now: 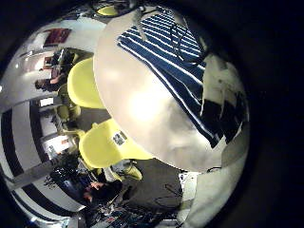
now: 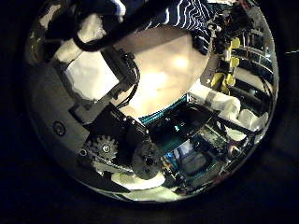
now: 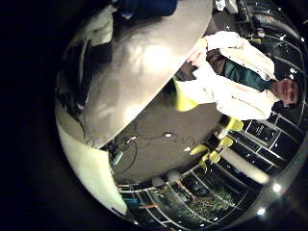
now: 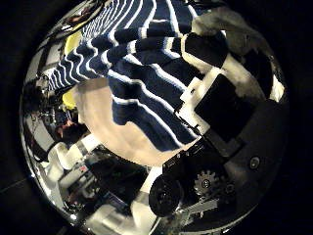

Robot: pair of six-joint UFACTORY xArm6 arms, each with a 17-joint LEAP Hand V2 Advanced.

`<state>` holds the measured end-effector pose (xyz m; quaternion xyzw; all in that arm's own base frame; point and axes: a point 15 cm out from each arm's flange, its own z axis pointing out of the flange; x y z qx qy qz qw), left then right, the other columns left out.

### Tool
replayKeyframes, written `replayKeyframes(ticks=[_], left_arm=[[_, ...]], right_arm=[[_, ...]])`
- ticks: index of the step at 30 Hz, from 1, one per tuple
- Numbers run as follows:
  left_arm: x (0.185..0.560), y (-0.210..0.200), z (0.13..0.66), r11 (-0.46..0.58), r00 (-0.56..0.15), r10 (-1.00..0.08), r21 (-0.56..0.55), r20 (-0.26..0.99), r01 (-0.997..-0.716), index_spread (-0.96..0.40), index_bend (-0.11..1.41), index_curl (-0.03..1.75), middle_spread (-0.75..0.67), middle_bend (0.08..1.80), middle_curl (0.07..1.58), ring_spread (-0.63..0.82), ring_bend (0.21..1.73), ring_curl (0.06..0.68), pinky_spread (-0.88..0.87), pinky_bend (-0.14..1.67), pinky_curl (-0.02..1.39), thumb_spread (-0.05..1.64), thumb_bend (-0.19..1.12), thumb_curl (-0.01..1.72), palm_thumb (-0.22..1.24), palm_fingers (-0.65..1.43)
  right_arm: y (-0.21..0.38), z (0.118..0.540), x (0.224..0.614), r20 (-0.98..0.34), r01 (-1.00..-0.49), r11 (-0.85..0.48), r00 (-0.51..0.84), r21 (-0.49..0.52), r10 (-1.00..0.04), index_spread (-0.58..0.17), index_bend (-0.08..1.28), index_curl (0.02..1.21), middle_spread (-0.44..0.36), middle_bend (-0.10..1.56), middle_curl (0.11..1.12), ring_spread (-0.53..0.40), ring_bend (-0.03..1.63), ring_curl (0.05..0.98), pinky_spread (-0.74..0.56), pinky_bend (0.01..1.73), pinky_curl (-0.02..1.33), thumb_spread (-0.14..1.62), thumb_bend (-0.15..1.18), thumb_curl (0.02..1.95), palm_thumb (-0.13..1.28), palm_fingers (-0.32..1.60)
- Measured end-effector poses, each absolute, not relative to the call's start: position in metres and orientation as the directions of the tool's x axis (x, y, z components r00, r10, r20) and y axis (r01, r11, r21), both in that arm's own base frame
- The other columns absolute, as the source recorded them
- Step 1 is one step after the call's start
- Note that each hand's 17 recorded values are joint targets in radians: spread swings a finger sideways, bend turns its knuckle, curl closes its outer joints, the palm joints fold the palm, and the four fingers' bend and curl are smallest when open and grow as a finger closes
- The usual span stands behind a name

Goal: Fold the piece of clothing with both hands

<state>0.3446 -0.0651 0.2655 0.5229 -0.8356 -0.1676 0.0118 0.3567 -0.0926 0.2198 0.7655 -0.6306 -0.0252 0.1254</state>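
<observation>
Striped garment (image 4: 137, 69) on the table (image 1: 152, 114), both hands beside it.

You see the garment lying on the table, close under the right hand's (image 4: 220, 108) palm, its folds reaching that hand's fingers (image 4: 210, 49); whether they grasp the cloth you cannot tell. From the left hand (image 2: 103, 79) the garment lies just past its fingers; their state cannot be told.
</observation>
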Motion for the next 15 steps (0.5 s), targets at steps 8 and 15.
replayKeyframes(ticks=[8, 15], left_arm=[[0.324, -0.062, 0.277, 0.423, -0.482, -0.868, 0.328, -0.119, -0.844, -0.62, 0.18, 1.55, -0.71, 0.74, 1.22, -0.47, 1.34, 0.525, -0.61, 1.18, 0.66, 1.09, -0.02, 0.58, 0.79, 1.02], [0.307, -0.057, 0.305, 0.427, -0.490, -0.866, 0.362, -0.101, -0.829, -0.59, 0.18, 1.56, -0.72, 0.73, 1.22, -0.47, 1.34, 0.526, -0.62, 1.17, 0.66, 1.10, -0.01, 0.58, 0.78, 1.02]], right_arm=[[-0.083, 0.269, 0.344, 0.046, -0.975, -0.188, 0.195, 0.120, -0.980, -0.394, 1.00, 0.88, -0.225, 1.22, 0.94, -0.262, 1.39, 0.750, -0.22, 1.36, 0.80, 1.22, 0.00, 0.62, 1.02, 0.93], [-0.071, 0.310, 0.344, 0.028, -0.979, -0.200, 0.201, 0.041, -0.979, -0.382, 1.01, 0.93, -0.209, 1.25, 0.95, -0.253, 1.41, 0.777, -0.20, 1.36, 0.88, 1.23, -0.01, 0.65, 1.03, 0.90]])
